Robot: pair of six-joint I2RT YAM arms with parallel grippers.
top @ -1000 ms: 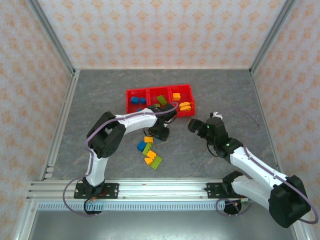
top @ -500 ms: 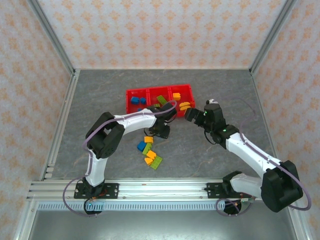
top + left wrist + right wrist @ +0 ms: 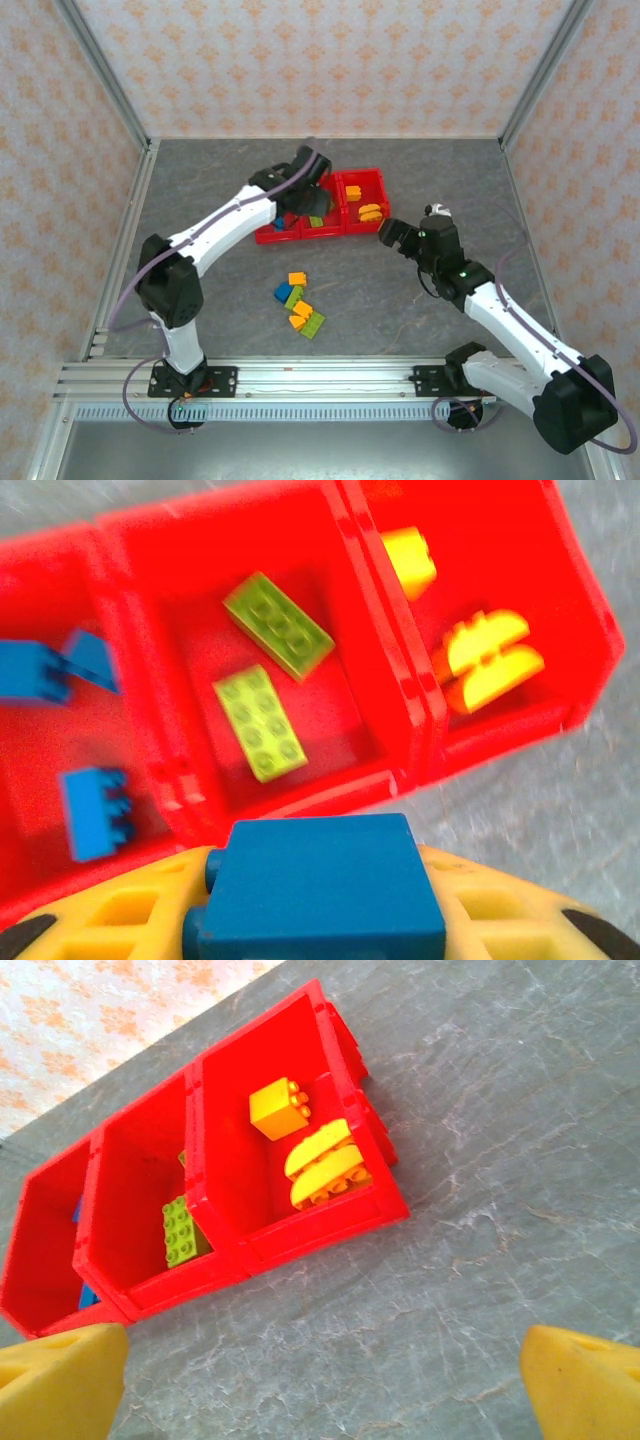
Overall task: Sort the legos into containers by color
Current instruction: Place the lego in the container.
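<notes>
A blue lego [image 3: 320,890] sat clamped in your left gripper [image 3: 300,205], seemingly just above the near wall of the red containers [image 3: 375,178], with loose legos [image 3: 299,305] on the table [image 3: 200,200] nearer you and your right gripper [image 3: 392,237] hanging wide open beside them.

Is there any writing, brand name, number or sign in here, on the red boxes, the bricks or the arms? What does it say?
No text can be read anywhere.
The red bins: no label shows.
The green bricks: the studs are too blurred to show any mark.
The blue brick: a plain face.
The wallpaper: an ornament pattern, no letters.
</notes>
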